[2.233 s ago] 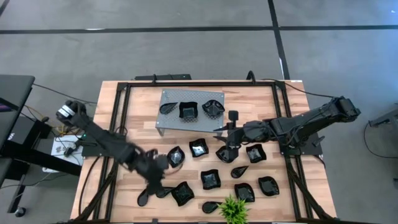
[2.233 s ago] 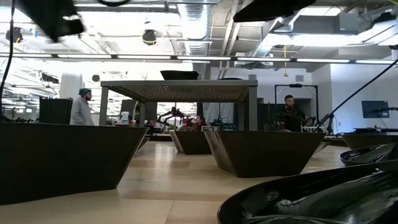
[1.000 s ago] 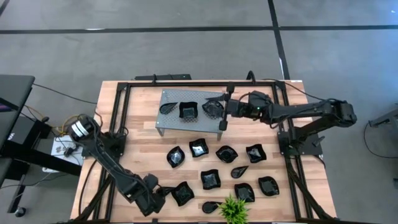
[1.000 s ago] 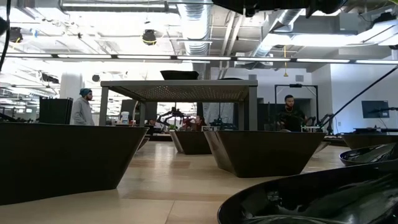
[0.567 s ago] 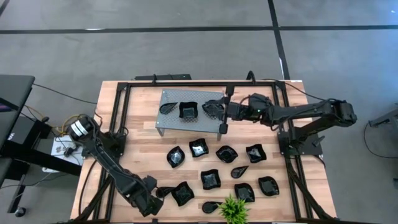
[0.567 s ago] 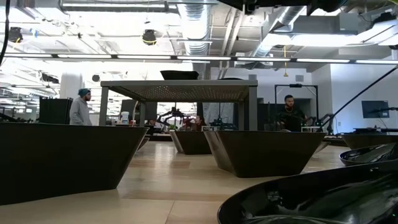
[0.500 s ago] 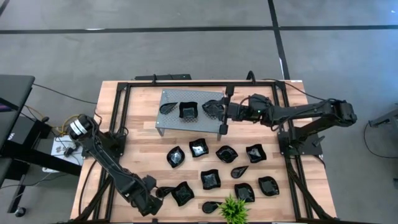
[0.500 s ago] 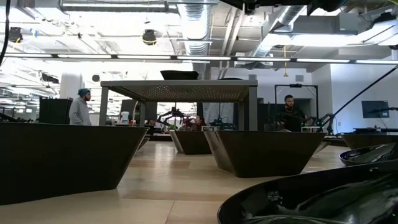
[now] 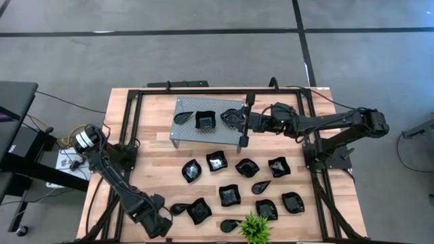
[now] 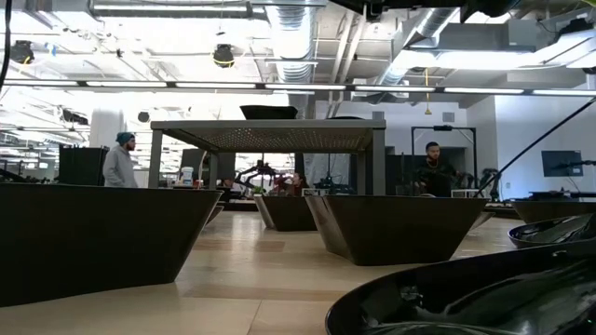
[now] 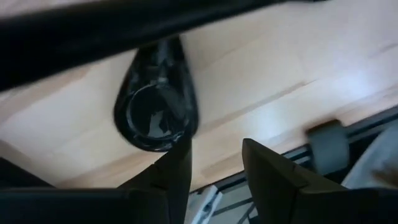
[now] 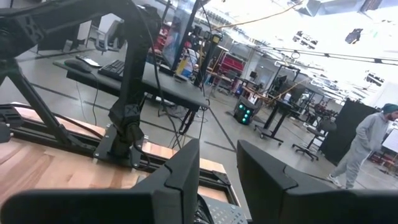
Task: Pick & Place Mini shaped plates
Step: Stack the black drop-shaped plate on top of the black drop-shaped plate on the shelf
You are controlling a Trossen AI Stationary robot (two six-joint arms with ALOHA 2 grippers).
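Note:
The mini shaped plates are glossy black dishes. Three lie on the grey perforated stand (image 9: 207, 120), and several rest on the wooden table (image 9: 230, 195). My left gripper (image 9: 161, 218) is open, low at the table's near left. In the left wrist view (image 11: 214, 155) its fingers stand just short of the rounded end of a teardrop plate (image 11: 155, 106), which lies flat on the wood (image 9: 178, 209). My right gripper (image 9: 242, 120) is open over the stand's right end, beside the plate there (image 9: 231, 118). Its wrist view (image 12: 217, 180) shows nothing between the fingers.
A small green plant (image 9: 254, 227) stands at the near edge among the plates. Black frame rails (image 9: 129, 135) run along the table's sides. In the low view large plate walls (image 10: 400, 228) fill the foreground below the stand (image 10: 270, 130), and people show in the room beyond.
My left gripper has come down toward the table's near left corner, close to the teardrop plate, which now lies uncovered on the wood. My right gripper has stayed over the stand's right end.

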